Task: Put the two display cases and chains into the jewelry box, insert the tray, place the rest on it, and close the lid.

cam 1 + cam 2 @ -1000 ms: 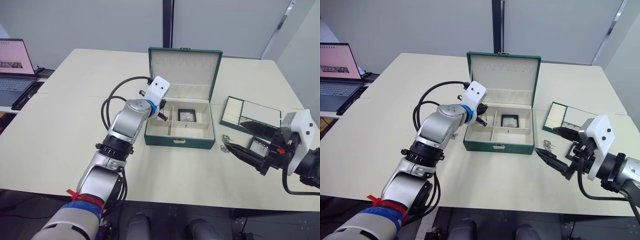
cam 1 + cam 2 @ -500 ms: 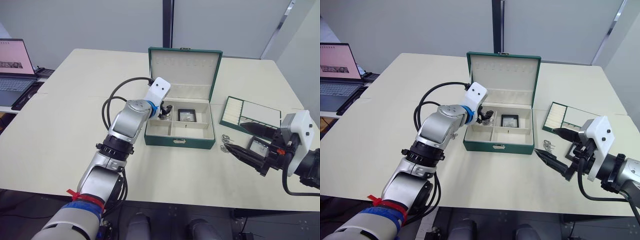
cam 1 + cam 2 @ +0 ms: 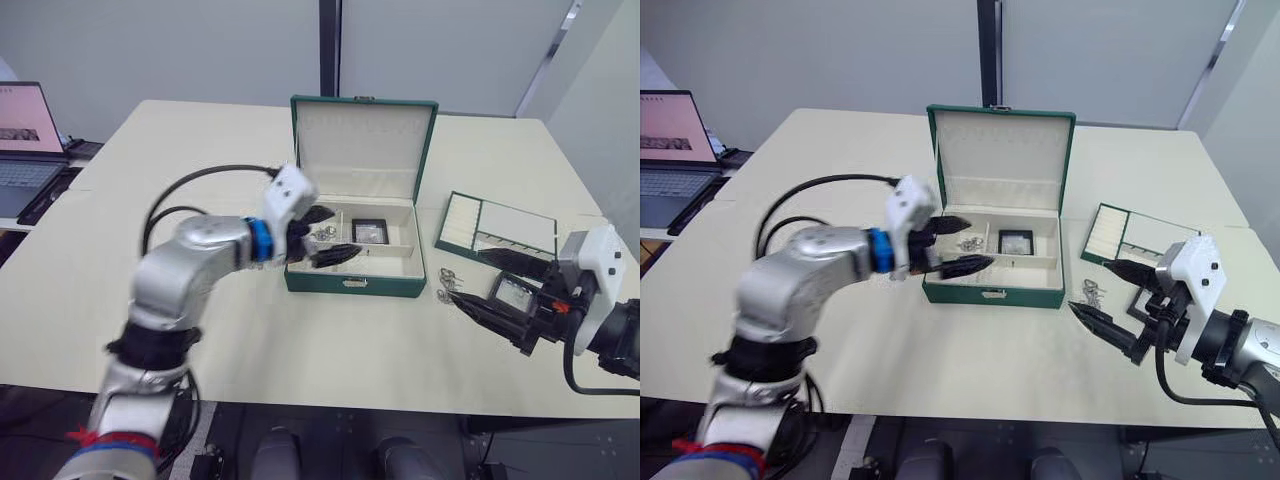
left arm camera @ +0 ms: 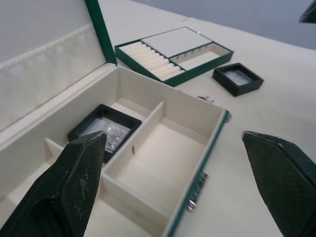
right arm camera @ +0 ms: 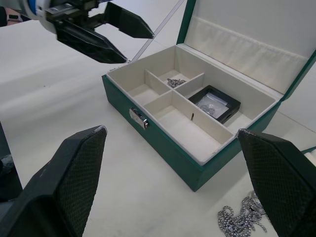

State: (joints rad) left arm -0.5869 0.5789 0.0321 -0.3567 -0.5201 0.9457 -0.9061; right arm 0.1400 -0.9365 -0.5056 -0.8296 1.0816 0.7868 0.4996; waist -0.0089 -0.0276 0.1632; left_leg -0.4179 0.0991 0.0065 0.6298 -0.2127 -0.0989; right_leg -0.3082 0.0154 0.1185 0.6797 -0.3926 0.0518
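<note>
The left end effector [image 3: 325,236] is seen released and empty, its two fingers spread wide, poised over the front left part of the jewelry box [image 3: 352,282]. The right end effector [image 3: 492,290] is likewise held released with nothing grasped, well above the desk [image 3: 120,250] to the right of the box.

Inside the jewelry box, one display case [image 3: 369,231] is lying in a rear compartment, and a clump of chain [image 5: 174,82] is lying in the rear compartment beside it. The lid [image 3: 362,147] is standing upright. A second display case [image 3: 510,295] is resting on the desk to the right of the box, and a second chain clump [image 3: 448,284] is lying on the desk just beside the box's right front corner. The tray [image 3: 496,229] is sitting farther back on the desk, to the right of the box, not yet inserted.

The step in hand is judged to be the filling of the box, about half done. Next, the right end effector would need to be lowered and clenched around the second display case, which would then be carried into a free compartment; the remaining chain clump would follow.
</note>
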